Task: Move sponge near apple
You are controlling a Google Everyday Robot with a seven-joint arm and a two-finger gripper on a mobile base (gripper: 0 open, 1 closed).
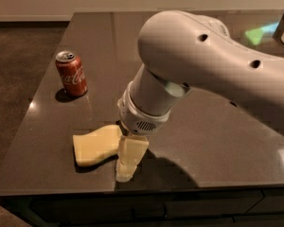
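Sponge (pixel 95 144): flat foam, likely light and soft; pinch across right edge. Gripper (pixel 129 159): low beside that edge; whether open or closed cannot be told.

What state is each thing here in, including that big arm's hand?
sponge: lying flat near the front edge of the table.
gripper: pointing down at the sponge's right edge; contact unclear.
soda can: upright, apart from the sponge.
apple: not in view.
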